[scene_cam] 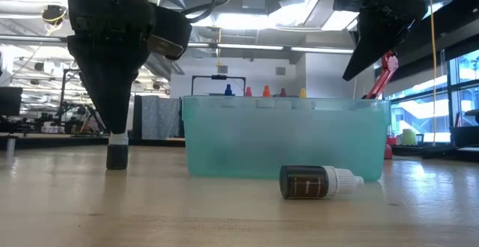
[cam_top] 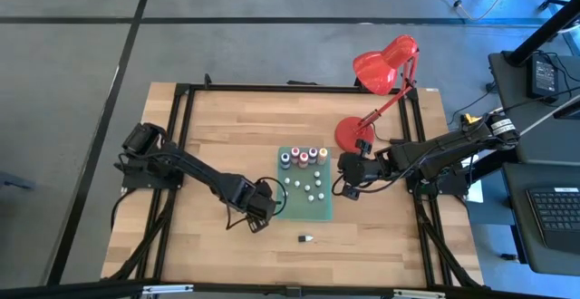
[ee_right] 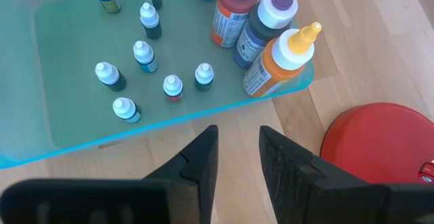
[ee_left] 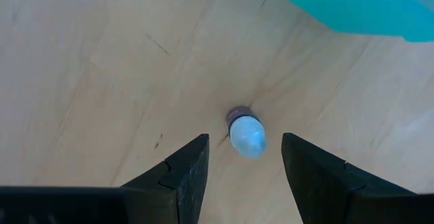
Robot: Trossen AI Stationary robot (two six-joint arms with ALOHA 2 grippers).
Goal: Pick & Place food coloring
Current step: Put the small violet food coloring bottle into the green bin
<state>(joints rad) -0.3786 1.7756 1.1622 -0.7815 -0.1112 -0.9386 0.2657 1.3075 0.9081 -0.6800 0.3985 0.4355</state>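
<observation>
A tiny dark bottle with a pale cap (ee_left: 245,132) stands upright on the wooden table, just off the teal tray's (cam_top: 319,210) near-left corner. My left gripper (ee_left: 245,141) points down over it, open, one finger on either side, a gap showing at both; the low view shows this bottle (scene_cam: 117,156) below the fingertips. Another dark bottle (scene_cam: 318,181) lies on its side on the table nearer the front edge. On the tray stand several tiny capped bottles (ee_right: 135,81) and taller red, dark and orange ones (ee_right: 261,41). My right gripper (ee_right: 237,153) hovers at the tray's right edge, open by a narrow gap, holding nothing.
A red desk lamp (cam_top: 385,68) stands behind the tray's right side, its round base (ee_right: 380,142) close beside my right gripper. A black frame (cam_top: 181,154) runs around the tabletop. Bare wood shows to the left of and in front of the tray.
</observation>
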